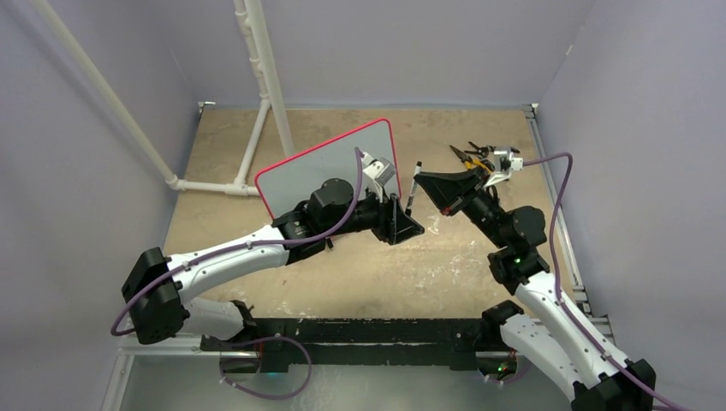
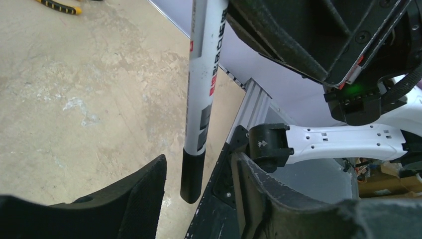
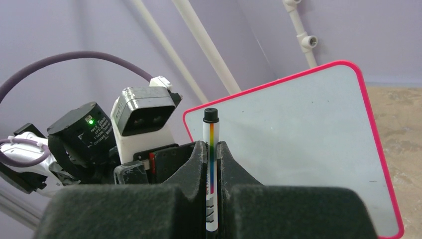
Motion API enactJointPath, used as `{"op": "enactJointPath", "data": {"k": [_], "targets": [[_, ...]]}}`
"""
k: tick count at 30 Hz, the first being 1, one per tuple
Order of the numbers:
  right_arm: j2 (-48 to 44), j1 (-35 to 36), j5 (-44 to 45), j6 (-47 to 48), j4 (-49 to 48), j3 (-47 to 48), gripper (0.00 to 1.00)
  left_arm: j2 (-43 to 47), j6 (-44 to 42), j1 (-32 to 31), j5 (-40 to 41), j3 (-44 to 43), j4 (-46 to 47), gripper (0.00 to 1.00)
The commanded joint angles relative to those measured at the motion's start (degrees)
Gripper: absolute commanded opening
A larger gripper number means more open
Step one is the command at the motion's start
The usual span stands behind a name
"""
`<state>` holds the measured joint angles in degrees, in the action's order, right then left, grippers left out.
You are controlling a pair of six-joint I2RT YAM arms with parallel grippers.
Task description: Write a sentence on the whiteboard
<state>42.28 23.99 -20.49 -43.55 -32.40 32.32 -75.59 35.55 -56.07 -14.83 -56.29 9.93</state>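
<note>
The whiteboard, pale grey with a red-pink rim, stands tilted at the back centre and also fills part of the right wrist view. The sentence does not show; the board face in view is bare. My right gripper is shut on a white marker with a rainbow stripe, held roughly upright. The marker hangs with its black cap downward between my left gripper's fingers. My left gripper is open around that cap, with a gap on each side. It sits just left of the marker, in front of the board.
Yellow-handled pliers lie at the back right of the tan tabletop. White pipes rise at the back left. An aluminium rail runs along the table's right edge. Purple walls close in on three sides.
</note>
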Motion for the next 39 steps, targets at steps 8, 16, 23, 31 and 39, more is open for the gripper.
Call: {"op": "enactJointPath", "data": {"k": [8,16,23,31,39], "targets": [[-0.1,0.0,1.1,-0.7,-1.1,-0.8,0.00,1.8,-2.8,-0.5,0.5,1.4,6.2,0.00],[3.2,0.0,-2.7,7.5,17.7,6.8,0.60,7.7,-21.6,-0.3,2.1,-2.0,-18.4,0.00],[8.5,0.0,-9.4,18.1,32.6,15.4,0.94,7.7,-35.1,0.1,-3.0,-1.5,-30.2,0.00],[15.7,0.1,-25.1,25.9,45.1,19.9,0.89,8.8,-38.3,0.6,-4.0,1.6,-29.7,0.00],[16.9,6.6,-24.4,22.7,39.2,16.4,0.81,6.4,-36.0,3.2,-1.4,1.8,-28.6,0.00]]}}
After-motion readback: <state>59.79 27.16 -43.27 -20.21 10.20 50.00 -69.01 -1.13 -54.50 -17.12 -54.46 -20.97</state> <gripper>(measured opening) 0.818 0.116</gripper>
